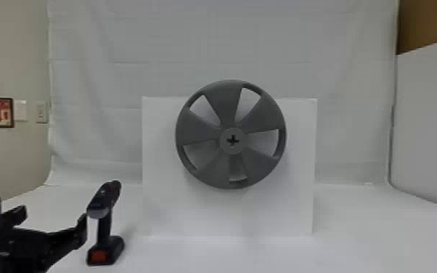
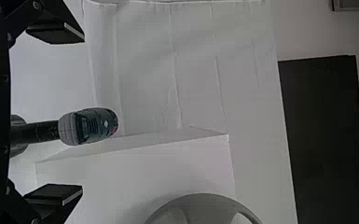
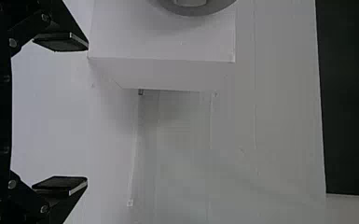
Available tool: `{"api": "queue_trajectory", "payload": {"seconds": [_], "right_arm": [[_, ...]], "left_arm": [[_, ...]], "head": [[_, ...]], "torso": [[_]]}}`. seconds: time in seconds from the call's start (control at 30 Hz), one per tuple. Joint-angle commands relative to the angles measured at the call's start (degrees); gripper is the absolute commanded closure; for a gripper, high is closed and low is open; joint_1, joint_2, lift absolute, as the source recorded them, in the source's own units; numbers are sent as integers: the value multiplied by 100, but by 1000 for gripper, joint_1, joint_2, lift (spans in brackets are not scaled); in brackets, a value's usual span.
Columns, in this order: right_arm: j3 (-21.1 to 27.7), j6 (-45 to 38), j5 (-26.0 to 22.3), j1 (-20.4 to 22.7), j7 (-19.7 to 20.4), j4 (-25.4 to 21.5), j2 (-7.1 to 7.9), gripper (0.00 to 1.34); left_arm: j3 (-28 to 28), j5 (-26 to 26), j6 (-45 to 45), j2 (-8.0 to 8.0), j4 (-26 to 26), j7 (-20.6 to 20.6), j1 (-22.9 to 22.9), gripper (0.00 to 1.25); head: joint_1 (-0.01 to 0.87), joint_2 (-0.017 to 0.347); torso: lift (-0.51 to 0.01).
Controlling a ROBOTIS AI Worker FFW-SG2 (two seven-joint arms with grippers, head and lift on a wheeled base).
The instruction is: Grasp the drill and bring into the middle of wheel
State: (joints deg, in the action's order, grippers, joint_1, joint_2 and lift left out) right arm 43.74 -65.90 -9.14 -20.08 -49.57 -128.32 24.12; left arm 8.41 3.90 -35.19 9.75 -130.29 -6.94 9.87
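At the lower left of the head view, my left gripper stands open just left of the drill, which is upright on the white table. In the left wrist view the same gripper has its fingers wide apart, with the drill lying across the space between them, not gripped. The grey wheel is mounted on the front of a white box, a cross-shaped hole at its hub. My right gripper is open with nothing between its fingers.
The white box stands behind and to the right of the drill. A white cloth backdrop hangs behind the table. A white panel borders the right side.
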Motion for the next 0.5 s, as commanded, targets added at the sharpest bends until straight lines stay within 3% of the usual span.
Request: {"api": "queue_trajectory", "payload": {"seconds": [0.0, 0.47], "right_arm": [[-6, -19, 0, -4, 0, 0, 5, 266], [-15, -45, 35, 13, 0, -9, 5, 266]], "left_arm": [[12, 14, -14, 0, -6, 0, -3, 145], [3, 67, -445, 0, -85, 0, 59, 153]], "head": [[54, 31], [54, 31]], "torso": [[-403], [-403]]}}
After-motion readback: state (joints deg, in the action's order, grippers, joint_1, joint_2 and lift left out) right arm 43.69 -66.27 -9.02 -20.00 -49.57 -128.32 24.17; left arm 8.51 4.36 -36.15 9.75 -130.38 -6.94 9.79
